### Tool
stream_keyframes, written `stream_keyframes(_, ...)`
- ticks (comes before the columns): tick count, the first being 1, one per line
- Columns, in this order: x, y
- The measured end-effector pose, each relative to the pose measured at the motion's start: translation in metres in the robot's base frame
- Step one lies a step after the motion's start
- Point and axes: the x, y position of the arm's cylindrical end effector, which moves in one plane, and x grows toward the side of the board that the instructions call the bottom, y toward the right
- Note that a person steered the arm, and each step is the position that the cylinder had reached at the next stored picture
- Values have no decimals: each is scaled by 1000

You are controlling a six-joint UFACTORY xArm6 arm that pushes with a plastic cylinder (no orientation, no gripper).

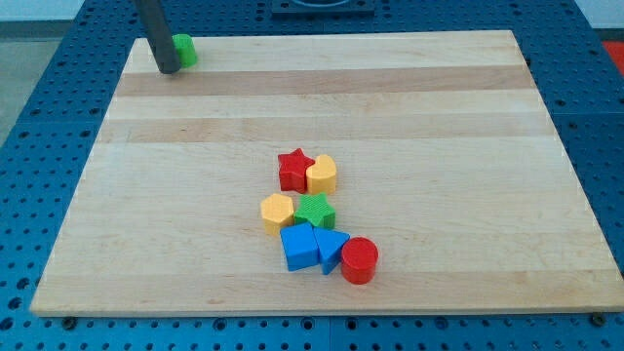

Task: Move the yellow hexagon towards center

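In the camera view, I take the wooden board [195, 146] as my landmark and place everything against it. My tip [168, 70] sits at the board's far corner on the view's top left, the dark rod coming down from the top edge of the view. There is no hand on this rig, only the bare rod, so nothing is gripped or carried. Touching the rod on its right side, or so close I cannot separate them, is a green block [184, 49]; the rod hides part of it and I cannot make out its shape.

The yellow hexagon [277, 212] lies below the board's middle, slightly toward the view's left of the cluster it belongs to, and well apart from my tip. Its right side touches a green star [315, 210]. Above those two, nearer the board's middle, a red star [293, 169] and a yellow heart [322, 175] stand pressed together, the heart on the right. Below the hexagon and green star, toward the board's near edge, a blue block [298, 246] of a shape I cannot name sits against a blue triangle [331, 250], and a red cylinder [359, 259] touches the triangle on its right.

The board rests on a blue perforated table [29, 195].
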Motion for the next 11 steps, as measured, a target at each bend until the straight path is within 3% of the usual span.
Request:
stream_keyframes(1, 38, 0)
stream_keyframes(3, 163, 17)
stream_keyframes(5, 277, 80)
stream_keyframes(6, 306, 121)
stream_keyframes(9, 291, 180)
stream_keyframes(11, 263, 183)
